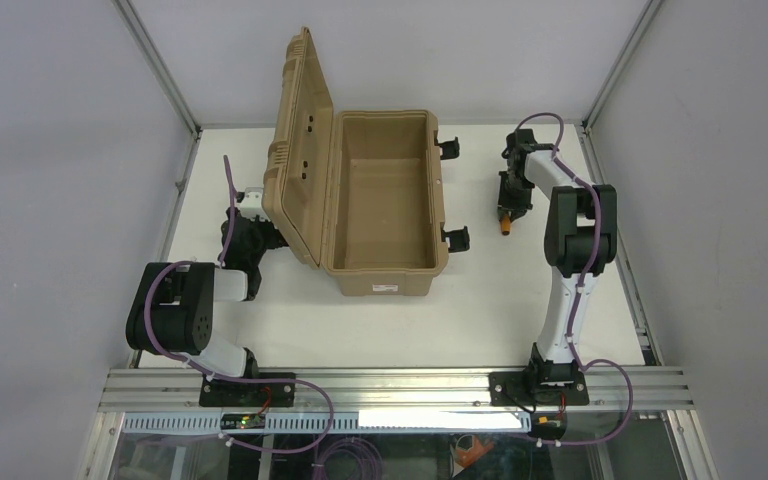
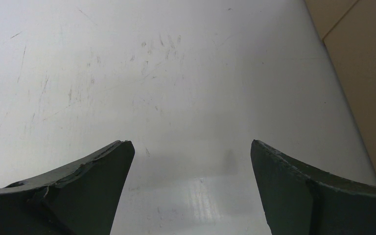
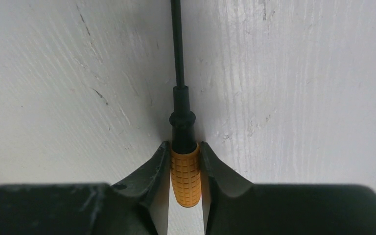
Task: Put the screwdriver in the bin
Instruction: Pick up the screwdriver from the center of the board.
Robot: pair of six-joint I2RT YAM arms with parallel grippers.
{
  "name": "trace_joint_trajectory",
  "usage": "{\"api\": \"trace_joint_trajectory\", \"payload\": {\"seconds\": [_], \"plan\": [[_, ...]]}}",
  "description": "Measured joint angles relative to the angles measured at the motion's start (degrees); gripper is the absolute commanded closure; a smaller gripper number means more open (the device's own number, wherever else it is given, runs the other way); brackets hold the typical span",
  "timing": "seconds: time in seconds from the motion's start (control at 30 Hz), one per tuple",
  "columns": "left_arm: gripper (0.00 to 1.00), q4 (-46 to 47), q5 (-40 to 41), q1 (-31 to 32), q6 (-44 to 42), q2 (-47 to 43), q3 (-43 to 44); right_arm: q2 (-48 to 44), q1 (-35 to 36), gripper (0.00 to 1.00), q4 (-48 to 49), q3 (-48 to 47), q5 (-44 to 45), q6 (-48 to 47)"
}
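Right pincer (image 3: 183, 146), with two curved matte-black fingers (image 3: 147, 176), is clamped tight on the small screwdriver (image 3: 185, 178), gripping its short orange handle of knurled, grid-textured plastic. The thin black shaft runs away from it along the scratched white worktop (image 3: 298, 73). The tool sits right of the large tan hard-plastic rectangular bin (image 1: 385, 278), apart from it. The bin's ribbed hinged lid (image 1: 300, 150) stands raised, with black latches (image 1: 455, 238) jutting from its right side. Left pincer (image 2: 191, 143) gapes wide, holding nothing, above the worktop beside the bin.

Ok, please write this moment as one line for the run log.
step: grasp | right gripper: shut on screwdriver handle | left gripper: open, empty | bin: lid open, screwdriver not yet inside
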State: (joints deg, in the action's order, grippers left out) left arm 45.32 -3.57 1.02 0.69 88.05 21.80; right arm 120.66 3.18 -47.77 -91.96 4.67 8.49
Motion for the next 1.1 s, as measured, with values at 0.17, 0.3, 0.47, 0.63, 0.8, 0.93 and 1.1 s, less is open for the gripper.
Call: {"api": "trace_joint_trajectory", "payload": {"seconds": [0.17, 0.3, 0.47, 0.63, 0.8, 0.93, 1.1], "plan": [[0.01, 0.0, 0.0, 0.0, 0.0, 0.0, 0.0, -0.07, 0.0, 1.0, -0.04, 0.0, 0.0, 0.02], [0.01, 0.0, 0.0, 0.0, 0.02, 0.0, 0.0, -0.66, 0.0, 1.0, -0.87, 0.0, -0.02, 0.04], [0.01, 0.0, 0.0, 0.0, 0.0, 0.0, 0.0, -4.68, 0.0, 1.0, -3.04, -0.07, -0.33, 0.35], [0.01, 0.0, 0.0, 0.0, 0.02, 0.0, 0.0, -10.32, 0.0, 1.0, -5.18, -2.21, -1.44, 1.18], [0.01, 0.0, 0.0, 0.0, 0.0, 0.0, 0.0, -14.91, 0.02, 1.0, -7.04, -6.01, -3.1, 2.45], [0.01, 0.0, 0.0, 0.0, 0.0, 0.0, 0.0, -17.33, 0.5, 1.0, -9.07, -9.6, -4.66, 3.43], [0.01, 0.0, 0.02, 0.0, 0.0, 0.0, 0.0, -18.51, 2.21, 1.0, -12.11, -14.69, -5.6, 4.7]]}}
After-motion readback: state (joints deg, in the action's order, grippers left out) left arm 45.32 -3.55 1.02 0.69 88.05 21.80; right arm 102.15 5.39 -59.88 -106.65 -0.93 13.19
